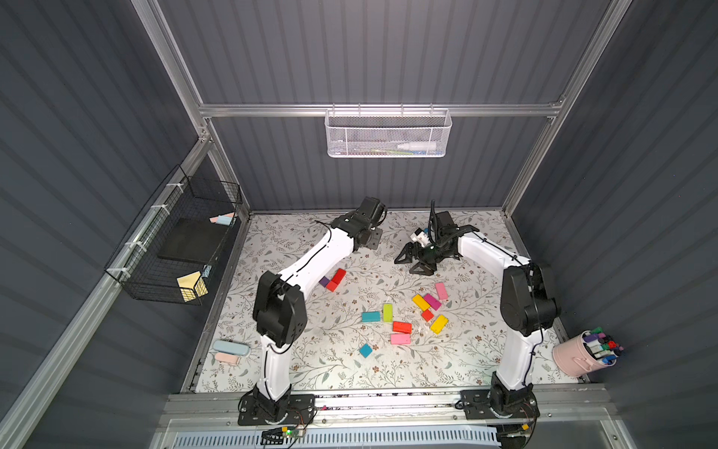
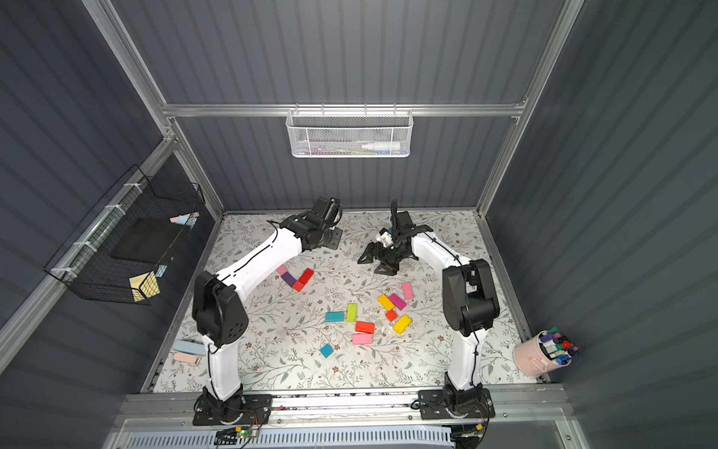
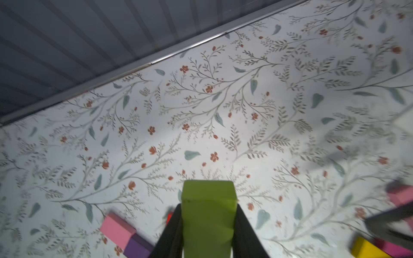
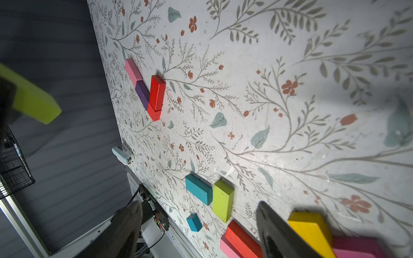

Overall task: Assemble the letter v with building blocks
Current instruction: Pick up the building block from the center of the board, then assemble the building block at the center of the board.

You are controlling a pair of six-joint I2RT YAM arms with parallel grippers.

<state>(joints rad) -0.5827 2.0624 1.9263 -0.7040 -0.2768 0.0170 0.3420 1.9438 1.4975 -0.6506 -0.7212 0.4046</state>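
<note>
The left gripper (image 3: 208, 205) pinches a lime brick (image 3: 207, 194) between its dark fingers. It clamps the long sides, so the squarish end juts out ahead. The brick is matte, solid green and sharp-cornered, and it hangs above the floral table (image 3: 223, 122) not far from the back wall.

Under the left arm a partial V lies flat on the table. A pink brick (image 2: 281, 269) and a purple brick (image 2: 288, 278) lie end to end as one stroke. A small red square (image 2: 298, 286) sits at the point, and a long red brick (image 2: 307, 276) touches it and slants away as the other stroke.

The right gripper (image 1: 408, 264) is spread wide and holds nothing, above the far middle of the table.

More bricks lie loose nearer the right arm. A teal brick (image 1: 371, 317) is just beside a second lime brick (image 1: 387, 312). A red oblong (image 1: 402, 327) sits next to a pink oblong (image 1: 400, 339), and a teal square (image 1: 365, 350) lies apart. Further right is a cluster: a yellow brick (image 1: 420, 302) touching a magenta brick (image 1: 432, 301), a pale pink brick (image 1: 441, 290), a tiny red square (image 1: 427, 315) and another yellow brick (image 1: 439, 324).
</note>
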